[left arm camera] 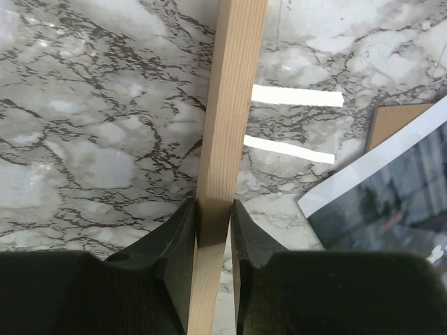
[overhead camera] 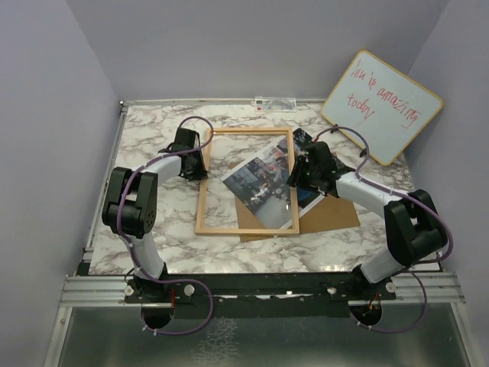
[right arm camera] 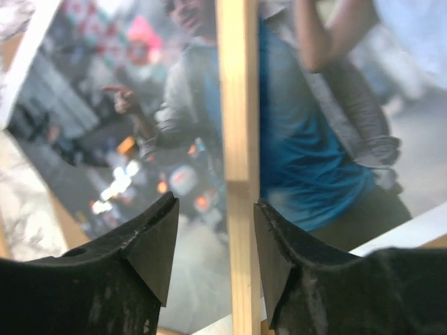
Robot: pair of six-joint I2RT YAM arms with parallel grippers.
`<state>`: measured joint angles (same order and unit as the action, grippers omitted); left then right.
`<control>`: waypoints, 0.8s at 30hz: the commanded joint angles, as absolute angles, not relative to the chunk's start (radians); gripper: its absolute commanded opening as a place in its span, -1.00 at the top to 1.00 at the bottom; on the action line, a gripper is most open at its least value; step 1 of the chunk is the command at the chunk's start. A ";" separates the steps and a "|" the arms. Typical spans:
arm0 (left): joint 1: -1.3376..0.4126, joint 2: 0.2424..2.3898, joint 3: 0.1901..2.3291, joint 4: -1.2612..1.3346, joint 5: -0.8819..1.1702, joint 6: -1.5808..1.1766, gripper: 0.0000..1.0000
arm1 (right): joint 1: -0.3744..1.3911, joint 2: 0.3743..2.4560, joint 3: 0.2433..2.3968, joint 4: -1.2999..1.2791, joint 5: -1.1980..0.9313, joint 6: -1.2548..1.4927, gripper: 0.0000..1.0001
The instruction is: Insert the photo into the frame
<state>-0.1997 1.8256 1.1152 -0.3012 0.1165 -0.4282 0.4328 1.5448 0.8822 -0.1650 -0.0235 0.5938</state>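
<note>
Wood frame (overhead camera: 244, 228), clamped by left jaws, overlies skewed glossy photo (overhead camera: 260, 183); right jaws released.

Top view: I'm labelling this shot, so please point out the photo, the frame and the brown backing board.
photo (overhead camera: 260, 183): top view, middle of the printed street scene.
frame (overhead camera: 244, 228): top view, its near wooden rail.
backing board (overhead camera: 336, 214): top view, the bare brown part right of the frame.

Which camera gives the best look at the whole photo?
The top external view: it shows nearly the whole photo lying askew under the right rail of the frame. The right wrist view shows only a close-up middle part behind that rail; the left wrist view catches just one corner.
</note>
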 commanded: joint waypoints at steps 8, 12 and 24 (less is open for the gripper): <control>-0.228 1.871 1.071 -0.427 0.246 -0.498 1.00 | 0.436 1.539 1.009 -0.295 0.136 0.450 -0.23; -0.227 1.829 1.088 -0.444 0.266 -0.513 1.00 | 0.447 1.523 1.013 -0.259 -0.024 0.430 -0.23; -0.227 1.757 1.167 -0.539 0.271 -0.551 1.00 | 0.597 1.540 1.068 -0.276 0.038 0.381 -0.37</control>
